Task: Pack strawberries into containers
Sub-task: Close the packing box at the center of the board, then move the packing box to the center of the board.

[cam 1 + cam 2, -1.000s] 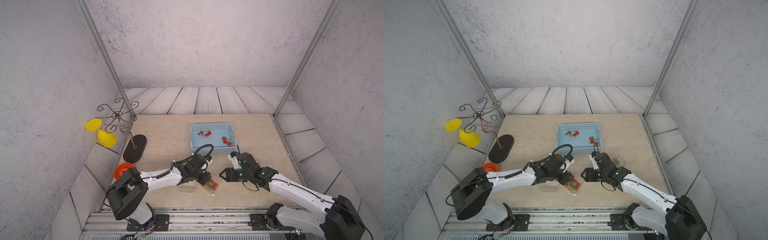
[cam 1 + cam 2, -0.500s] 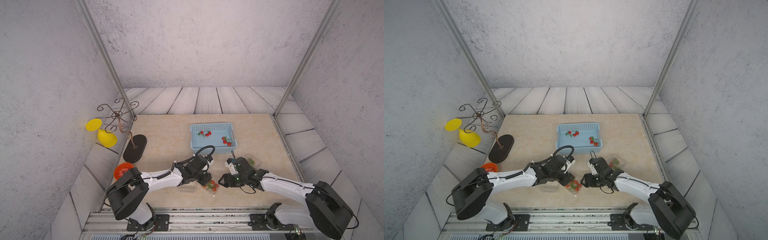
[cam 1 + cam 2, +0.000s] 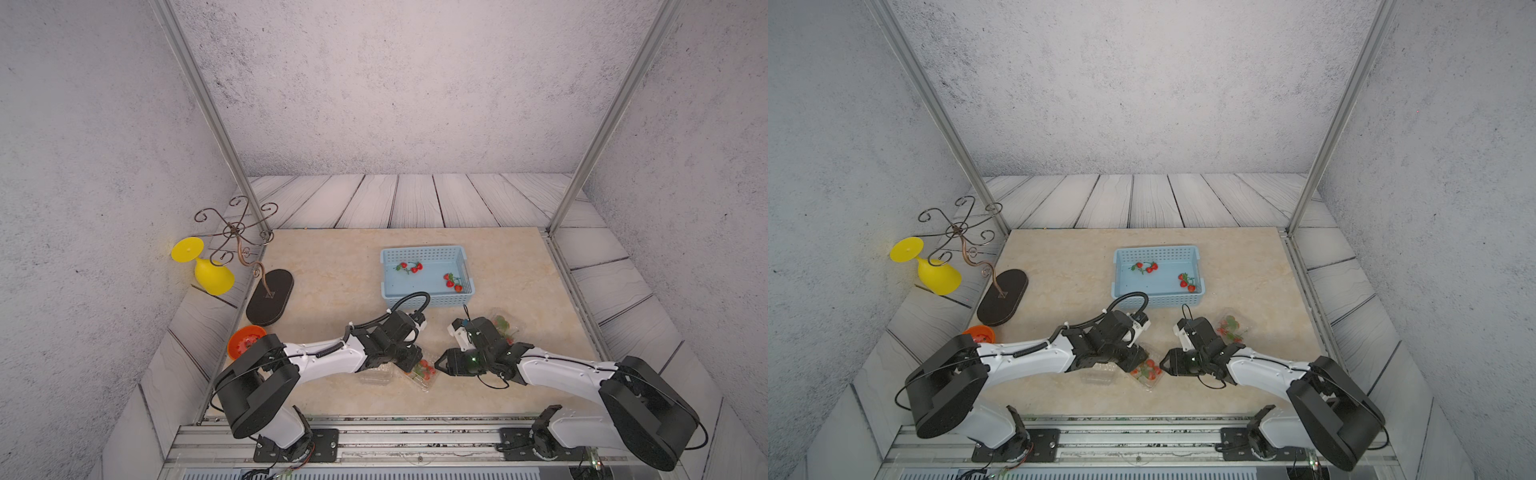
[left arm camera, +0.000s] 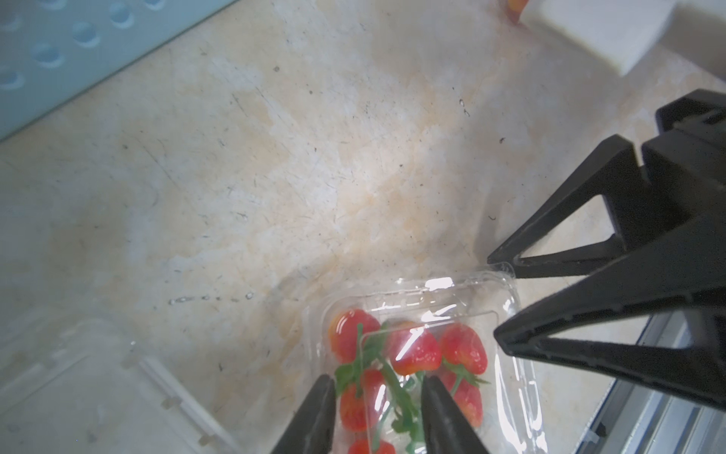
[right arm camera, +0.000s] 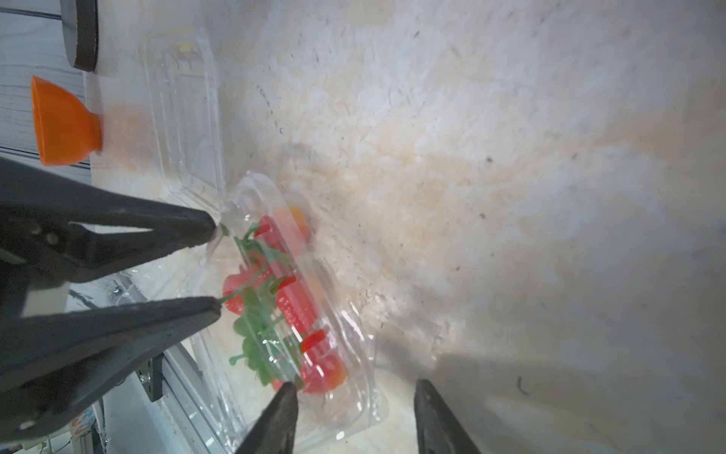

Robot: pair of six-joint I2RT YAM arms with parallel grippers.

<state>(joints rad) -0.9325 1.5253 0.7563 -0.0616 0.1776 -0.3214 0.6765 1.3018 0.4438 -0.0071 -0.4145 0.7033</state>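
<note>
Jaws of the left gripper stand part-spread, clamping nothing, over the clear container of strawberries at the tabletop's front, which lies between both tools, the right gripper, likewise spread, tips at its opposite rim.

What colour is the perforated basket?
The basket is light blue, clearest in a top view.

Red strawberries inside clear clamshell
</note>
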